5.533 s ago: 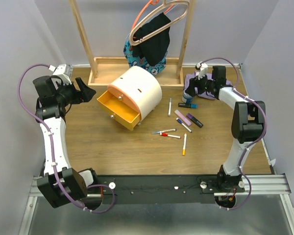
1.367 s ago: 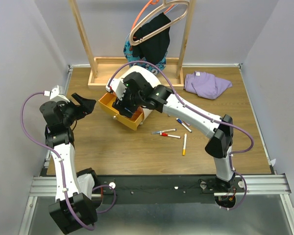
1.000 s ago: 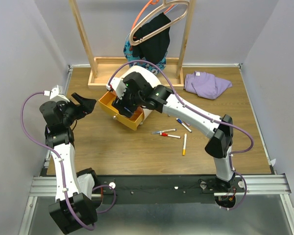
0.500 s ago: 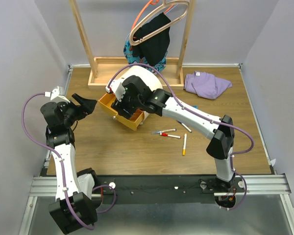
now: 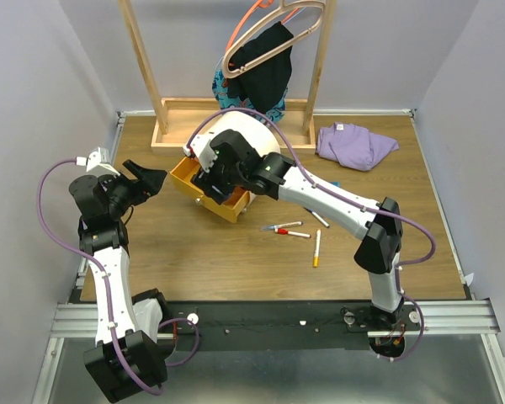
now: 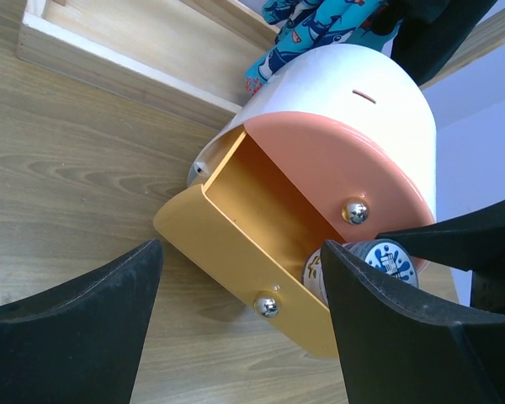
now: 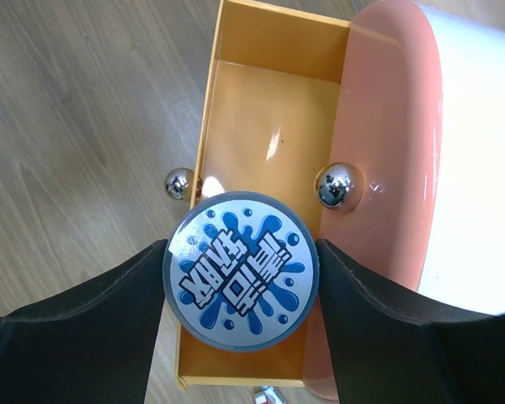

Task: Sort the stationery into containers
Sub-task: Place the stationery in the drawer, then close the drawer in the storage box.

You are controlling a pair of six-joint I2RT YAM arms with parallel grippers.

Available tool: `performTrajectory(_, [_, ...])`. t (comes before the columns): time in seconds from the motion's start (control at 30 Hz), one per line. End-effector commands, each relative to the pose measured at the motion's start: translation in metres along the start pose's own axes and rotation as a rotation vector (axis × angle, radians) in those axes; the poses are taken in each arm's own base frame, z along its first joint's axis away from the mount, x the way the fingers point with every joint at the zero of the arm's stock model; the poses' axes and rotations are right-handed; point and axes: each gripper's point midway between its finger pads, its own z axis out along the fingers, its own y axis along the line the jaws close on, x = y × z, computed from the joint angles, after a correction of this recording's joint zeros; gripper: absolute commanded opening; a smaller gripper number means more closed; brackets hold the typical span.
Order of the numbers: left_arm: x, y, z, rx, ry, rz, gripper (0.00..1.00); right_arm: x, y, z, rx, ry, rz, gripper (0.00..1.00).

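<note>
A round blue-white tape roll [image 7: 241, 273] hangs over the near end of the pulled-out yellow drawer [image 7: 261, 109], and my right gripper [image 7: 241, 279] is opening around it, a finger against each side. The orange drawer [image 7: 387, 168] above it is closed in the cream chest [image 5: 257, 143]. From the top, my right gripper [image 5: 216, 181] sits over the yellow drawer [image 5: 188, 180]. My left gripper [image 5: 151, 179] is open, just left of the drawer and empty. In the left wrist view the open left gripper [image 6: 240, 252] frames the drawer front [image 6: 227, 252] and the tape roll [image 6: 387, 261]. Several pens [image 5: 293, 234] lie right of the chest.
The wooden rack base [image 5: 185, 114] stands behind the chest, with clothes on hangers [image 5: 265, 67] above it. A purple cloth [image 5: 353, 143] lies at the back right. An orange-tipped pen [image 5: 316, 248] lies nearest the front edge.
My right gripper has moved from the back right to over the yellow drawer with the tape roll still in it. The left arm has moved a little toward the front.
</note>
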Motion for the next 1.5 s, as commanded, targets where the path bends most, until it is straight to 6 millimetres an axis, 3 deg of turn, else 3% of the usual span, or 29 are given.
performTrajectory(0.0, [-0.003, -0.004, -0.001, 0.027, -0.014, 0.008, 0.84, 0.004, -0.013, 0.002, 0.043, 0.026, 0.026, 0.79])
performTrajectory(0.37, [-0.004, -0.006, 0.001, 0.043, -0.019, -0.003, 0.84, -0.012, -0.014, -0.012, 0.050, -0.013, 0.027, 0.83])
performTrajectory(0.53, [-0.001, -0.005, -0.001, 0.036, -0.001, 0.013, 0.84, -0.036, -0.006, -0.034, 0.012, -0.083, 0.044, 0.82])
performTrajectory(0.67, [0.022, -0.001, -0.002, 0.031, 0.077, -0.079, 0.82, -0.051, -0.010, -0.055, 0.031, -0.137, 0.063, 0.79])
performTrajectory(0.77, [0.042, 0.005, -0.004, 0.009, 0.131, -0.130, 0.78, -0.065, -0.025, -0.068, 0.102, -0.184, 0.048, 0.74])
performTrajectory(0.83, [0.052, 0.004, -0.005, 0.020, 0.163, -0.130, 0.72, -0.076, -0.032, -0.079, 0.132, -0.223, 0.032, 0.67])
performTrajectory(0.87, [0.056, 0.004, -0.006, 0.023, 0.178, -0.122, 0.69, -0.078, -0.037, -0.082, 0.154, -0.228, 0.016, 0.56])
performTrajectory(0.93, [0.059, 0.000, -0.008, 0.040, 0.197, -0.119, 0.60, -0.083, -0.042, -0.085, 0.175, -0.241, 0.000, 0.45])
performTrajectory(1.07, [0.067, -0.010, -0.010, 0.079, 0.235, -0.099, 0.42, -0.083, -0.061, -0.082, 0.235, -0.239, -0.007, 0.01])
performTrajectory(1.17, [0.070, -0.021, -0.013, 0.127, 0.242, -0.054, 0.23, -0.083, -0.076, -0.079, 0.277, -0.245, 0.002, 0.01])
performTrajectory(1.2, [0.074, -0.027, -0.014, 0.151, 0.255, -0.041, 0.10, -0.081, -0.086, -0.077, 0.298, -0.241, 0.010, 0.01])
performTrajectory(1.27, [0.080, -0.034, -0.017, 0.182, 0.271, -0.006, 0.00, -0.076, -0.095, -0.070, 0.315, -0.229, 0.022, 0.01])
performTrajectory(1.47, [0.100, -0.042, -0.017, 0.240, 0.348, 0.038, 0.00, -0.066, -0.144, -0.059, 0.338, -0.225, 0.098, 0.01])
